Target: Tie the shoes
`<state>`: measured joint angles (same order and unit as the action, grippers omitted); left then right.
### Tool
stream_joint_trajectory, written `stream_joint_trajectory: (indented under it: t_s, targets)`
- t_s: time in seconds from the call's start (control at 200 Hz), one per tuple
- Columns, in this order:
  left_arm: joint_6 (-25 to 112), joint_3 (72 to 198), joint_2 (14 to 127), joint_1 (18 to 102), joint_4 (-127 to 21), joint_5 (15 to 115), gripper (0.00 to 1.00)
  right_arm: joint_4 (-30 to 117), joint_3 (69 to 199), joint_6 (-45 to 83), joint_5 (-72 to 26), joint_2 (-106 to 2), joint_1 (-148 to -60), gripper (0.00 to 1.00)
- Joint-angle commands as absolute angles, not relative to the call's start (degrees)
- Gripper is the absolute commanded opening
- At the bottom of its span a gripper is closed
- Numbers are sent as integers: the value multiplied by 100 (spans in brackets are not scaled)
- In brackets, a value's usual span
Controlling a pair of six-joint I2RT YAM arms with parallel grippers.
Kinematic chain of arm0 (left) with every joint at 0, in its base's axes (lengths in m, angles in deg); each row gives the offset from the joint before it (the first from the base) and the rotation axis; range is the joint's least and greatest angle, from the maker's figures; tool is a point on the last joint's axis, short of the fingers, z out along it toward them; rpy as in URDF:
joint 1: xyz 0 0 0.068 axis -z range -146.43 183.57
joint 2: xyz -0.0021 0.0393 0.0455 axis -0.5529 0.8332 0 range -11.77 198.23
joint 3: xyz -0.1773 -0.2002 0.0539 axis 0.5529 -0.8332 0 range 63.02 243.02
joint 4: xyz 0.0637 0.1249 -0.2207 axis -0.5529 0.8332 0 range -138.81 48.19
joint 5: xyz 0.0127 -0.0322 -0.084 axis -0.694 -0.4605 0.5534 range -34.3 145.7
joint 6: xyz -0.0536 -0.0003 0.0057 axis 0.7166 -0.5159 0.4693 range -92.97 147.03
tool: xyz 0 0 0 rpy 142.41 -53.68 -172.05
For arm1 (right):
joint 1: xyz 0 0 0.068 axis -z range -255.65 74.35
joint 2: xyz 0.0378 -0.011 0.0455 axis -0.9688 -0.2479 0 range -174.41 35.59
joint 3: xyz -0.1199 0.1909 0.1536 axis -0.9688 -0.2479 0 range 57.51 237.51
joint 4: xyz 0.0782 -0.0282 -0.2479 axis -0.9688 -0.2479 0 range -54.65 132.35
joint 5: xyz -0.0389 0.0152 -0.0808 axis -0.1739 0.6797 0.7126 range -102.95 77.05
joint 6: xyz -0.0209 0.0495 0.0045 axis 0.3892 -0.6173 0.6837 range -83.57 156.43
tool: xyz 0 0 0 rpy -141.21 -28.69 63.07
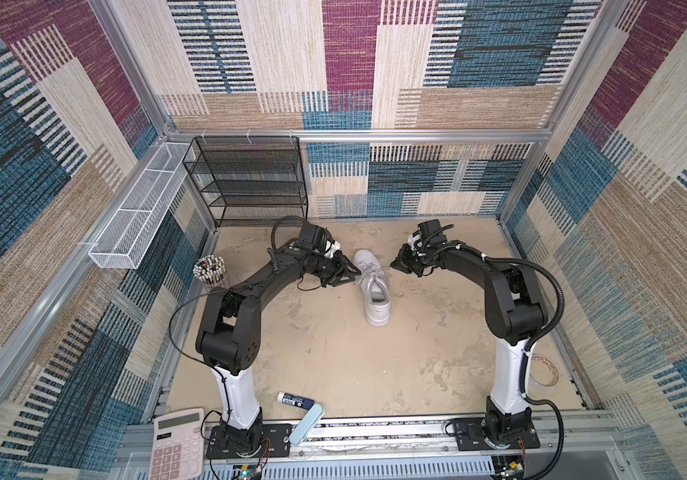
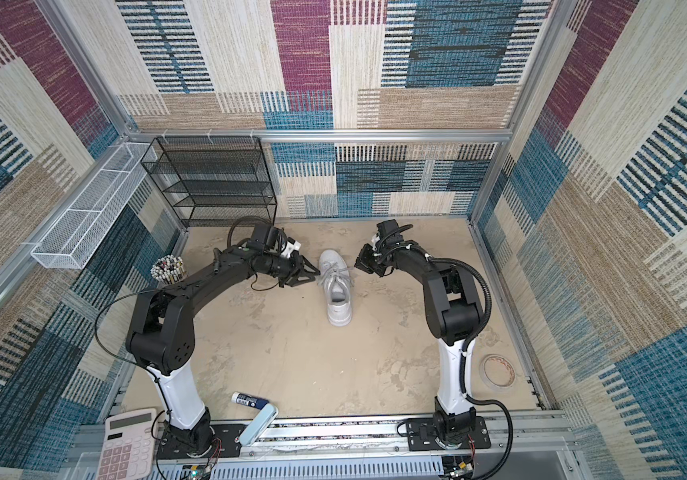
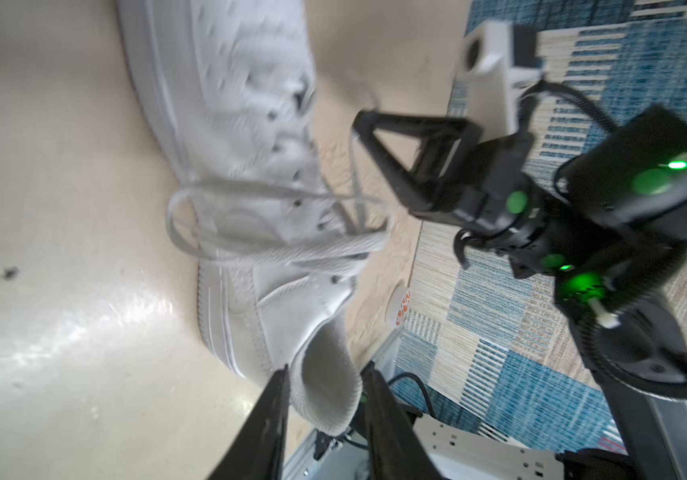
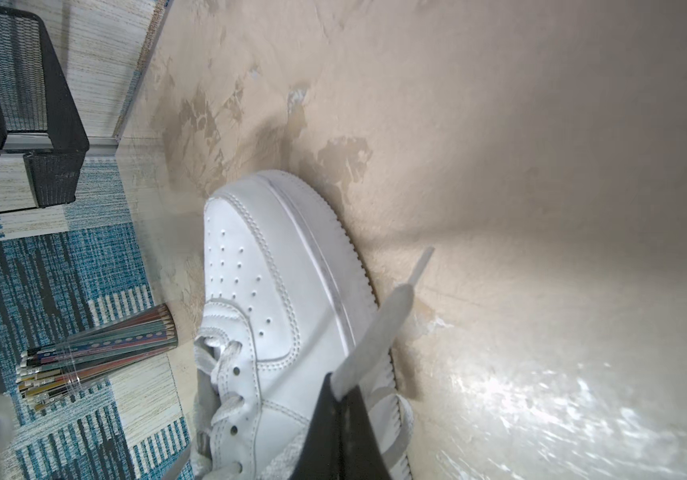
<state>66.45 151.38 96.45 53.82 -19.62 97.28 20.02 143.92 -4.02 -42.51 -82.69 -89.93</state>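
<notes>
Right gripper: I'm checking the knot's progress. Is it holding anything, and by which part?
The right gripper pinches a shoelace near its free end; the tip sticks out.

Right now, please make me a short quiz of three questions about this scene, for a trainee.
1. True or false: the right claw is shut on a lace.
2. The sneaker has its toe pointing: A toward the back wall; B straight to the front; C to the right side.
3. Fill in: the cup of pencils stands beside the ___ arm.
Key: 1 true; 2 A; 3 left.
</notes>
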Motion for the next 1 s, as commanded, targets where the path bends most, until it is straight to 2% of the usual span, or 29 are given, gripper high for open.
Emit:
stream_joint_trajectory:
  t_s: [0.0,0.13,0.29,0.506,0.791,0.997]
  targets:
    - [4588,16229,9895,5337,-147,9180,45,2090,14469,-259,-4476,-8245,-9006,0]
    - [2796,17193,10299,5367,113,9024,54,1983,14627,-31,-4585,-8314,-9002,0]
    - [666,17741,10727,5369,93,9454,54,1865,14831,112,-4849,-8501,-9006,0]
    - [-914,17742,10839,5448,-307,10097,61,1784,14892,266,-4848,-8531,-8996,0]
    - [-2467,17991,11233,5686,-228,10120,61,1783,14726,329,-4847,-8439,-8949,0]
    - [-3101,18714,11732,5712,611,10136,57,1818,14629,323,-4825,-8396,-8944,0]
